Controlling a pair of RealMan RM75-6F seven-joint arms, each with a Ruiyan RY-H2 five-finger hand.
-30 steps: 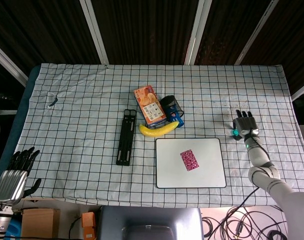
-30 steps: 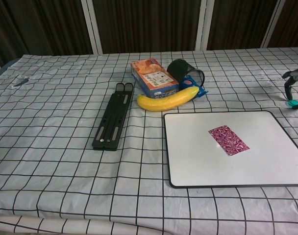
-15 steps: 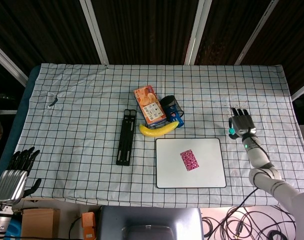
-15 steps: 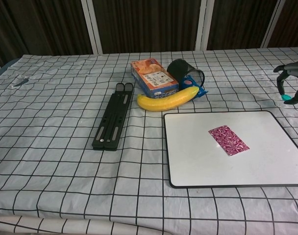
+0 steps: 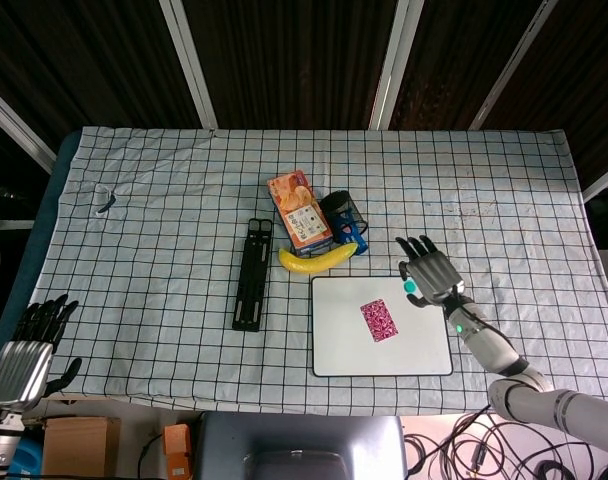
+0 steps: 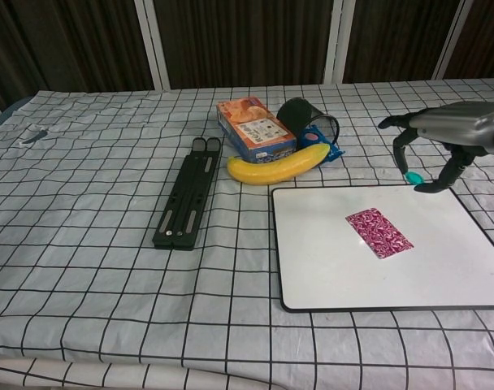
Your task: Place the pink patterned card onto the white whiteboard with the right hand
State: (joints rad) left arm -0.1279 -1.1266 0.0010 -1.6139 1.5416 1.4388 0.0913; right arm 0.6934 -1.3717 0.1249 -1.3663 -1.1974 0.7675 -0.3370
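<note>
Your right hand (image 5: 428, 272) hovers holding a small teal object, fingers spread, above the white whiteboard's (image 5: 424, 350) far right corner. The pink patterned card (image 5: 380, 320) lies flat mid-board, nearer you and leftward of that hand, long axis diagonal; the left hand (image 5: 24, 352) is far off.

The pink patterned card (image 5: 379, 320) lies flat on the white whiteboard (image 5: 329, 350), roughly in the middle and turned at an angle. The whiteboard is rectangular with a dark rim, flat on the checked cloth.

Checked tablecloth (image 5: 164, 250), dark panelled wall (image 5: 284, 60)
</note>
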